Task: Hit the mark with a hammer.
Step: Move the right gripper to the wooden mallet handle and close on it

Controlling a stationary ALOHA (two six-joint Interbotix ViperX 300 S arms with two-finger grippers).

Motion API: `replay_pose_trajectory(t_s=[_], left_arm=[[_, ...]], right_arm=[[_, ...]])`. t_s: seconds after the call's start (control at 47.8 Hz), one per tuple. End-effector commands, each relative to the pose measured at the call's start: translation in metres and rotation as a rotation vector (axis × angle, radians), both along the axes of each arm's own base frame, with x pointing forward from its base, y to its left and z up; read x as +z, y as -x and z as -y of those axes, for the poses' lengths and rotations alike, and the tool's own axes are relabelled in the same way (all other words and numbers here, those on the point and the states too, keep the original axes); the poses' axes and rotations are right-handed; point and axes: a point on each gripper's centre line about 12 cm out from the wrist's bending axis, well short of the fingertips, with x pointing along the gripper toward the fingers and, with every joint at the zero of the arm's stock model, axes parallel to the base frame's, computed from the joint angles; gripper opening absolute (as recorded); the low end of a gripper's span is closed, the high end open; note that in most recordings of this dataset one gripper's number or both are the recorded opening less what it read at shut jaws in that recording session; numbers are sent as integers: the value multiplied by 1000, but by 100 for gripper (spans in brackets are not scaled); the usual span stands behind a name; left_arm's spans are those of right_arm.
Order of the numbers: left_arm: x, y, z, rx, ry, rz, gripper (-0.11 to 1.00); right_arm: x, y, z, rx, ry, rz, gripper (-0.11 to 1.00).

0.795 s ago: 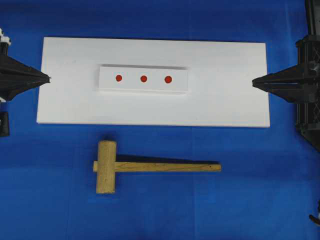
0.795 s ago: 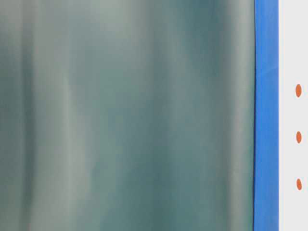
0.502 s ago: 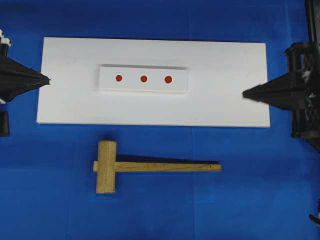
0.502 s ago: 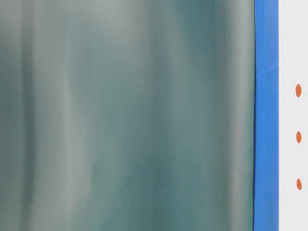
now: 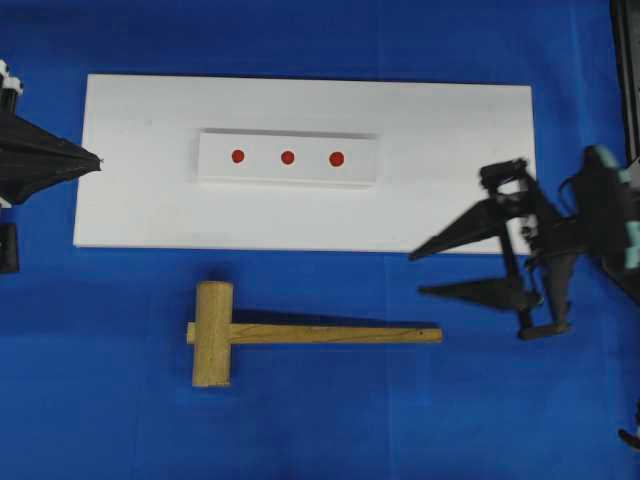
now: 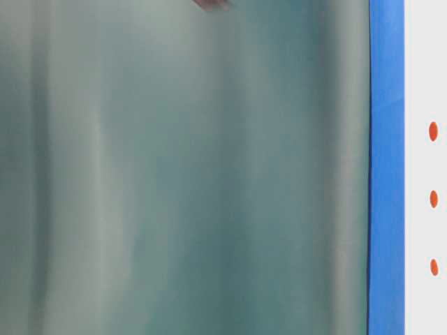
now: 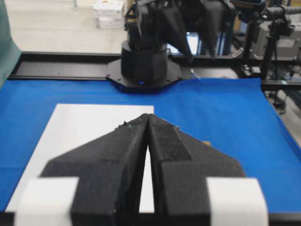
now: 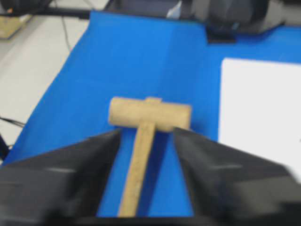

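Currently the right gripper (image 5: 418, 272) is spread wide, near the handle end of the wooden mallet (image 5: 212, 333), which lies flat on blue cloth (image 5: 320, 420). Left gripper (image 5: 97, 158) fully closed, empty.

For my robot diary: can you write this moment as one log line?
right gripper: open, near handle end | hammer: flat on blue cloth | left gripper: shut, at board edge

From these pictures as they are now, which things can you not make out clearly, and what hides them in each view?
- Table-level view: a blurred grey-green surface fills most of the frame; the hammer is not seen.
- Same view: the white board is cut by the right edge.
- Right wrist view: motion blur softens the hammer; the handle end lies under the right tool.
- Left wrist view: the left tool covers the board's middle.
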Motion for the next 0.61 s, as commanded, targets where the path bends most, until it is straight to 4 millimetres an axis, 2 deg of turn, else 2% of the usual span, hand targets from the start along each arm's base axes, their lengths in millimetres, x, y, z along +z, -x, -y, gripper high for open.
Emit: replay_pose_trajectory(t_s=[0.0,0.084,0.146,0.272,0.586], left_arm=[[4,-1,0,1,3,12,0],[3,-1,0,0,2,8,0],[2,-1,0,2,3,6,0],[2,0,0,2,2,6,0],[0,0,-1,5,1,2,0]], right_arm=[[0,-20,-8,1,-20,-13,59],[-14,-34,-13,-4,-24,-60,83],[-25,-45,-15,-15,-31,-85,94],[-49,-65,-17,-58,-67,-112,90],[-105,-102,-34,-108,-101,-178,91]])
